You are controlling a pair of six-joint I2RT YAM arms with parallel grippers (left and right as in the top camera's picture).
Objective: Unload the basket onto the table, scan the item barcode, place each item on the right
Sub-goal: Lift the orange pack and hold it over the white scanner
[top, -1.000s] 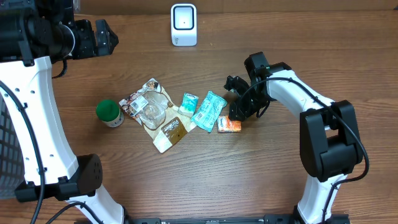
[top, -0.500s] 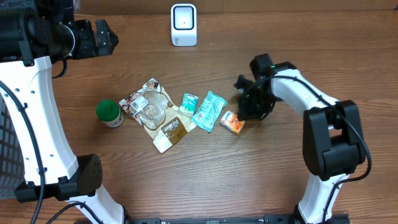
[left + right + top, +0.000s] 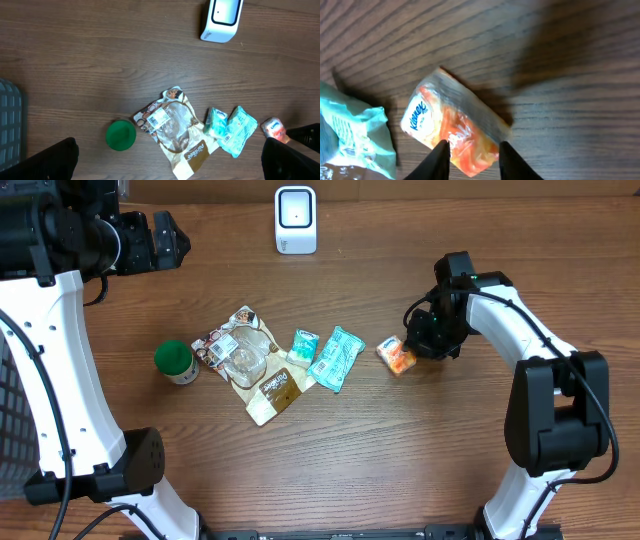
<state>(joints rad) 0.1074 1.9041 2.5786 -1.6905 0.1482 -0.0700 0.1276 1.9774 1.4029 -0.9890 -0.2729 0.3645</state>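
Note:
An orange and white Kleenex tissue pack [image 3: 398, 356] sits right of the item pile, and my right gripper [image 3: 416, 343] is partly open at its right end. In the right wrist view the two dark fingers [image 3: 440, 156] stand apart over the orange end of the pack [image 3: 451, 124], whose shadow falls on the wood beyond it. The white barcode scanner [image 3: 295, 220] stands at the back centre of the table. My left gripper [image 3: 168, 240] hangs open at the back left, far from the pack. The left wrist view shows the scanner [image 3: 221, 19] and the pack [image 3: 273, 128] from above.
A green-lidded tub [image 3: 175, 362], a brown and clear pouch [image 3: 248, 362] and two teal packets [image 3: 304, 345] [image 3: 336, 358] lie in a row left of the pack. A grey basket [image 3: 10, 127] shows at the left edge.
My right gripper closed on the tissue pack and carried it right and toward the back, away from the teal packet. The left arm has stayed still.

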